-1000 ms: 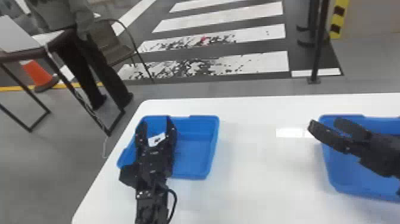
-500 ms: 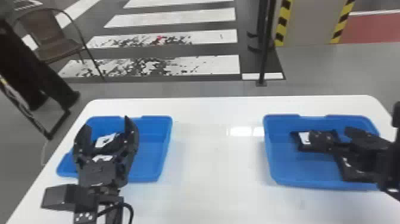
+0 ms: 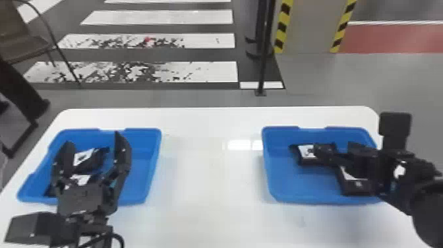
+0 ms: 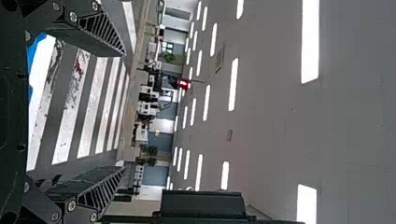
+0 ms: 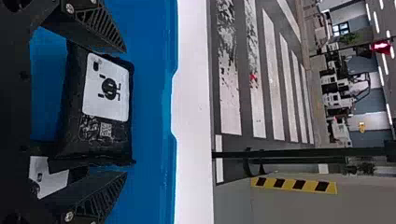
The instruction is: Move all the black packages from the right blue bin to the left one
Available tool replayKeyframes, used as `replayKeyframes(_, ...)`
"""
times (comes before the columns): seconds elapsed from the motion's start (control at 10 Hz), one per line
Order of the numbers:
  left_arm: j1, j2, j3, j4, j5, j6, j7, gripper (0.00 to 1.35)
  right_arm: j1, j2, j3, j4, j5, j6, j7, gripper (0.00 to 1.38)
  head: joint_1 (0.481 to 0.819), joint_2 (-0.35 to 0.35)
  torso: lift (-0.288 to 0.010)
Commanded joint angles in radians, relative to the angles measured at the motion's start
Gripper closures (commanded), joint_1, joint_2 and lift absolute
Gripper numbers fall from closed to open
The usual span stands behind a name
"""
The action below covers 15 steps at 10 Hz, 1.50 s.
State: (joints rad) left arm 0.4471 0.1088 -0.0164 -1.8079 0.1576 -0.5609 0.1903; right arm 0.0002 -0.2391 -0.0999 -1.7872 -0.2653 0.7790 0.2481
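1. The step in hand looks like picking from the right blue bin (image 3: 298, 196); two black packages lie in it, so the job is unfinished.
2. The right gripper (image 5: 125, 112) is over the right bin, its fingers spread wide, with nothing clasped. Between them, as its wrist view shows it, is the labelled package (image 5: 107, 93), lying toward the back-left part of that bin.
3. The other package (image 3: 354, 186) lies closer to the front and right of the same bin. Whether the two touch, I can't tell.
4. The next move, I'd judge, is to bring the fingers down along both edges of the labelled package, close them, then lift it over the bin's wall and take it leftward.
5. Well to the left of the right bin is the left bin (image 3: 148, 184). At least two packages, one of them here (image 3: 99, 158), are in it.
6. The left gripper (image 3: 92, 140) hangs above that left bin, fingers wide apart and empty; it could be in the way of a drop there and may need to shift.
7. Bare white table (image 3: 211, 184) runs left from the right bin, an easy path across. The likelier snags are the right bin's back wall and the neighbouring package catching a finger.
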Motion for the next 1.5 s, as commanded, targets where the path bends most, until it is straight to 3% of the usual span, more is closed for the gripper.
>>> replayKeyframes(0.0,0.002,0.002,-0.002,0.0,0.004,0.006,-0.002,0.19,-0.052,0.0,0.012,0.102,-0.008,-0.023,0.01,0.1,0.695,0.016,-0.154)
replayKeyframes(0.4,0.004,0.002,0.002,0.0,0.022,0.026,-0.012,0.19,-0.125,-0.011,0.084,0.257,-0.06,-0.043,0.042,0.14,0.695,0.022,-0.154)
replayKeyframes(0.5,0.004,0.002,0.002,0.0,0.03,0.026,-0.015,0.19,-0.135,-0.016,0.098,0.264,-0.052,-0.016,0.048,0.31,0.695,0.036,-0.154)
replayKeyframes(0.6,0.007,0.0,0.004,0.0,0.038,0.026,-0.015,0.19,-0.138,-0.02,0.108,0.264,-0.052,-0.016,0.053,0.81,0.695,0.049,-0.154)
replayKeyframes(0.7,0.009,0.0,0.004,0.0,0.05,0.026,-0.017,0.19,-0.128,-0.019,0.108,0.252,-0.06,-0.016,0.051,1.09,0.695,0.058,-0.154)
replayKeyframes(0.8,0.014,0.0,0.004,0.0,0.054,0.031,-0.017,0.19,-0.123,-0.019,0.108,0.25,-0.072,-0.016,0.048,1.19,0.695,0.061,-0.154)
replayKeyframes(1.2,0.024,-0.003,0.006,0.003,0.066,0.033,-0.017,0.19,-0.086,-0.017,0.09,0.223,-0.074,-0.057,0.045,1.23,0.695,0.07,-0.154)
replayKeyframes(1.4,0.024,-0.004,0.002,0.003,0.068,0.016,-0.017,0.19,-0.03,-0.009,0.038,0.146,-0.09,-0.065,0.046,1.23,0.695,0.066,-0.154)
